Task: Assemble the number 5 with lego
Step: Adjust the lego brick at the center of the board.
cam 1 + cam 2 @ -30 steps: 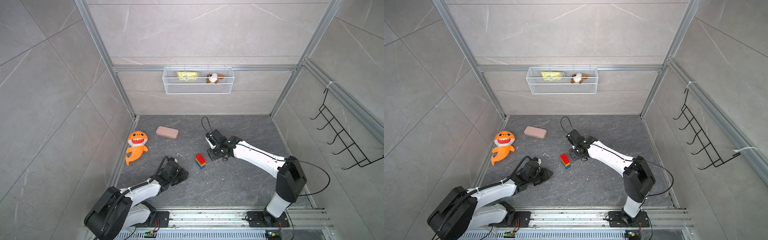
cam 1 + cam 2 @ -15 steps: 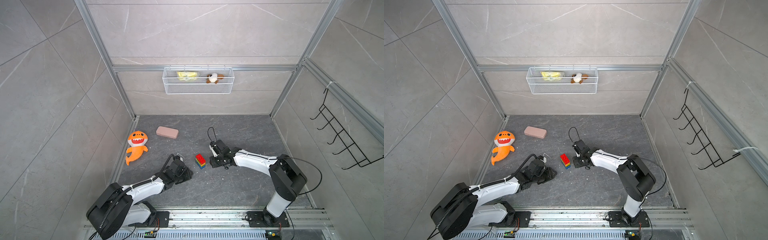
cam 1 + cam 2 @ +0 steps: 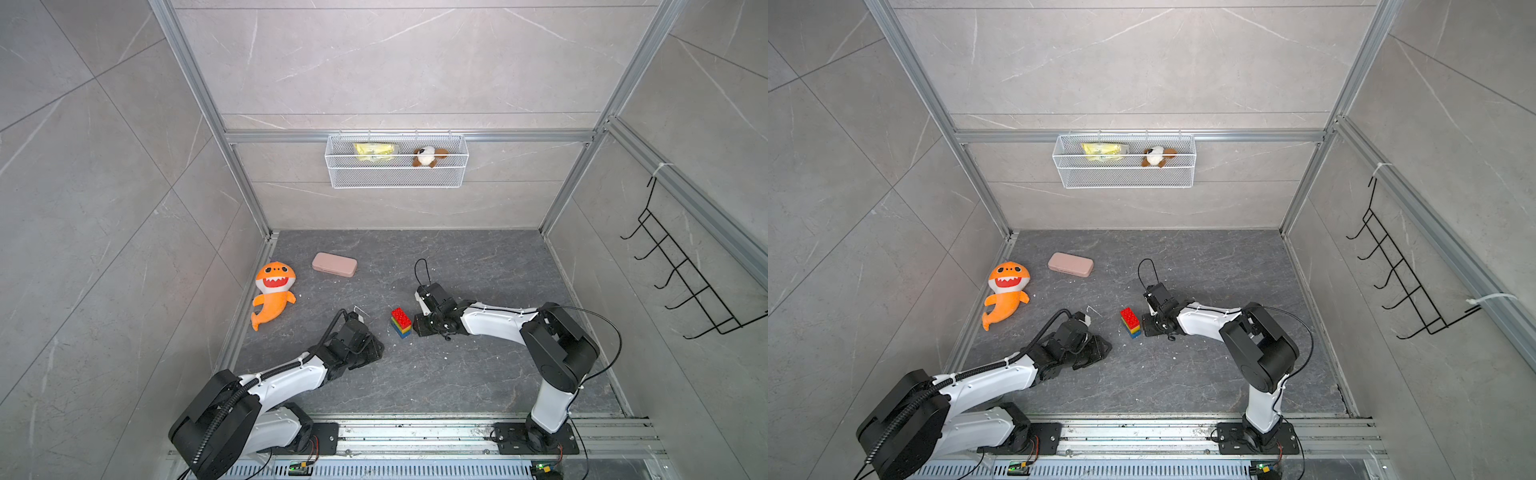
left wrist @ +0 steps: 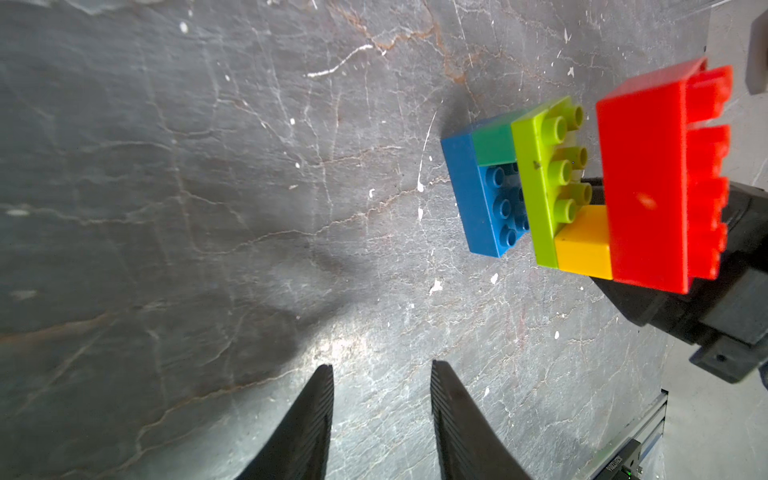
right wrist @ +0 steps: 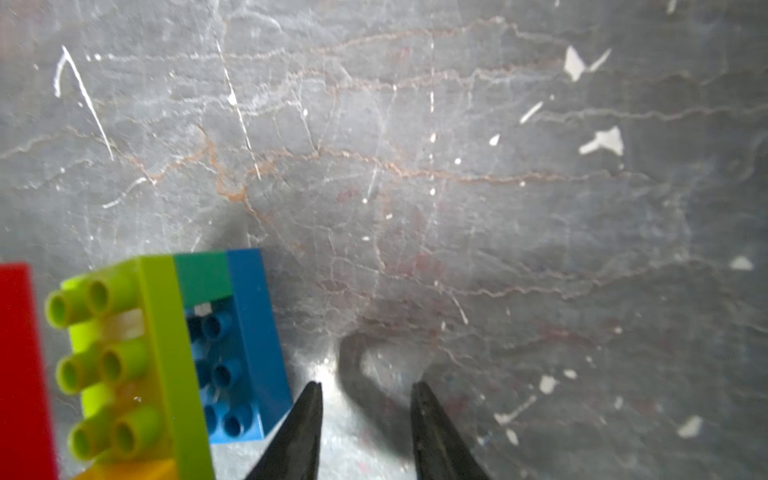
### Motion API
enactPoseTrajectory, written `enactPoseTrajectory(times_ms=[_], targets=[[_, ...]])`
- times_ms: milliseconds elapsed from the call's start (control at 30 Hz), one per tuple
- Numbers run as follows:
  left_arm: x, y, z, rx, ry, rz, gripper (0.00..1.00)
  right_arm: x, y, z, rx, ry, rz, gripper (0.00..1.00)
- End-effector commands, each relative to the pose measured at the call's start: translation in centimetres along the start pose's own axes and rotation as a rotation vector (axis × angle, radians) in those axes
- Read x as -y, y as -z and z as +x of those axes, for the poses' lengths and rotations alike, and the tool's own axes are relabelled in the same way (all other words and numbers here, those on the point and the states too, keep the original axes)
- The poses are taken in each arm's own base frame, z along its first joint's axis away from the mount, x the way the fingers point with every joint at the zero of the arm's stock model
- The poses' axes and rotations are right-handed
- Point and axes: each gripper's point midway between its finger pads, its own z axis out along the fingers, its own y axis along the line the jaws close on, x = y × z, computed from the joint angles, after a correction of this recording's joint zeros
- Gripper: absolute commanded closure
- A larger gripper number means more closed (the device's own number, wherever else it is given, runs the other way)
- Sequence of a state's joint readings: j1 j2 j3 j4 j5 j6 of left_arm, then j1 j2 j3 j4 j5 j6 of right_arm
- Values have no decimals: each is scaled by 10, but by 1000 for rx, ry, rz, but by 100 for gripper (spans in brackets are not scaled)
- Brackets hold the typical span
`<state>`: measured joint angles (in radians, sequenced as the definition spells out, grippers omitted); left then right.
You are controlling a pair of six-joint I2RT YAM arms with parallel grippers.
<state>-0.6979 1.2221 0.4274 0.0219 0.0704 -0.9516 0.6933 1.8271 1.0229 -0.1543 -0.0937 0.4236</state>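
The lego number 5 (image 3: 401,323) stands assembled on the slate worktop (image 3: 457,374): red brick (image 4: 644,174) on top, then yellow brick (image 4: 582,249), lime green brick (image 4: 536,183), dark green brick (image 4: 494,145) and blue brick (image 4: 469,195) at the base. The right jaws, parted and empty, sit just beside the blue brick, not around it. The left jaws, likewise parted with nothing between them, lie apart from the stack, which stands ahead and to one side.

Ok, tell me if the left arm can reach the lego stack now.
Probably yes: the left gripper is open and empty, only bare floor lies between it and the lego stack, and the right gripper sits on its far side.
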Motion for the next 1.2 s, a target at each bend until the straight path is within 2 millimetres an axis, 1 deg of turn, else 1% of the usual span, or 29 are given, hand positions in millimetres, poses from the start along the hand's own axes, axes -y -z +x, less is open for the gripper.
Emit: enactPoseTrajectory(times_ms=[0,267,400,533,667,800,1167], targets=[[4,4,-6,23,3,0,57,5,-10,18,-49,-32,-8,63],[2,1,-6,24,2,-10,57,-1,-6,33,-69,-41,-44,65],[1,0,-6,23,4,-11,57,-8,-3,39,-72,-37,-55,66],[-2,1,-6,30,6,-16,57,-17,-4,49,-87,-24,-63,65],[-5,3,-5,37,5,-26,57,-26,-4,54,-86,-20,-70,65],[-8,7,-7,56,6,-32,57,-39,-4,55,-79,-8,-89,65],[-20,22,-9,95,11,-53,57,-73,-18,50,-66,-1,-143,65]])
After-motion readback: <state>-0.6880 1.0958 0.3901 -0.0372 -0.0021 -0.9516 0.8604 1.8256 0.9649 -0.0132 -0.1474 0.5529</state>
